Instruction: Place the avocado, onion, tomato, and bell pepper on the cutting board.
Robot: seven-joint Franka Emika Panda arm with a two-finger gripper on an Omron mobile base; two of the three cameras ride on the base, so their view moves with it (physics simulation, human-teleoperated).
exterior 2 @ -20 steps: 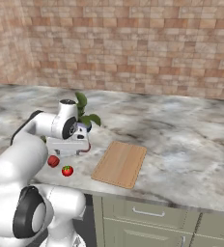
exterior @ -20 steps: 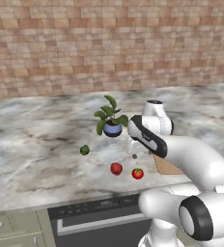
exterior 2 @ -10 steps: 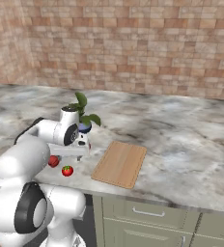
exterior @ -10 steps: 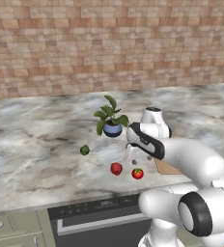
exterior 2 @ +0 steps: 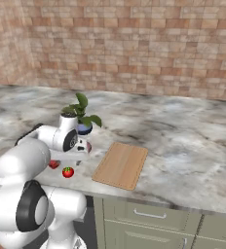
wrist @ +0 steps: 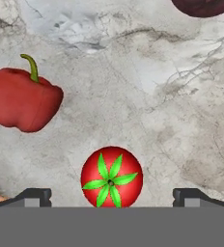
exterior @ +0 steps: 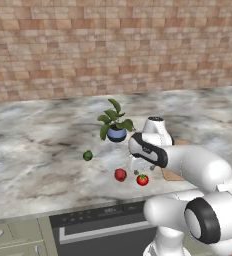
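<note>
Between the two small finger tips of the gripper (wrist: 111,198) sits the tomato (wrist: 111,177), with its green cap facing up at the hand. The jaws stand wide apart and hold nothing. The hand has come lower and more to the front of the counter than a second ago, so it now hangs right over the tomato. That likely means the tomato is picked first.

Next to the gripper, on the side away from the board, lies the bell pepper (wrist: 23,100), red and lumpy with a green stem. It does not touch the tomato, so the fingers have room to go down. Just past the hand lies the onion (wrist: 203,6), dark purple and half cut off in the hand view. Well off past the pepper sits the avocado (exterior: 88,155), small and green.

On the hand's other side lies the cutting board (exterior 2: 121,164), flat, with nothing on it yet. All four foods are on the counter (exterior: 33,165). The tomato is near the front edge of the counter, so a bump could roll it off. The potted plant (exterior: 115,122) stands behind the hand, out of the way to the board.
</note>
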